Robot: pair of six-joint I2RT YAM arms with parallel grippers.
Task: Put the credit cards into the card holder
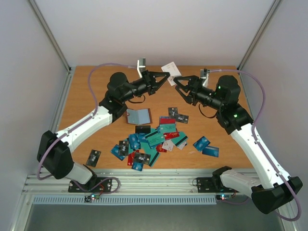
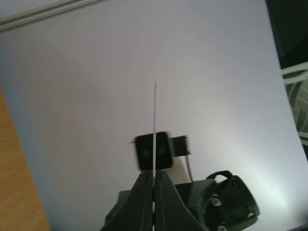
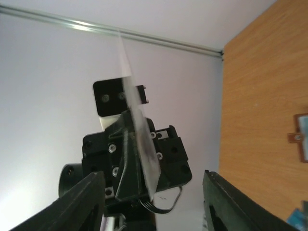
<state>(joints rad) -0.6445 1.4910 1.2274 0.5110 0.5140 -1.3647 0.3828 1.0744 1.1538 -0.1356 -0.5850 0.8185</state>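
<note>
Wooden table, both arms raised over its far side.
Our left gripper pinches a white card on edge; our right gripper faces it, fingers spread. Card holder lies mid-table, credit cards scattered nearer.

A plain, evenly lit grey-white back wall rises just beyond the left pincer and the right pincer. Beneath both lies an orange-brown wooden tabletop. Out past the left pincer stands the left side panel, and past the right pincer the right side panel. A slanting aluminium post marks the far left corner. Well nearer than the pincers, slotted aluminium rails and a ribbed grey strip edge the table.
</note>
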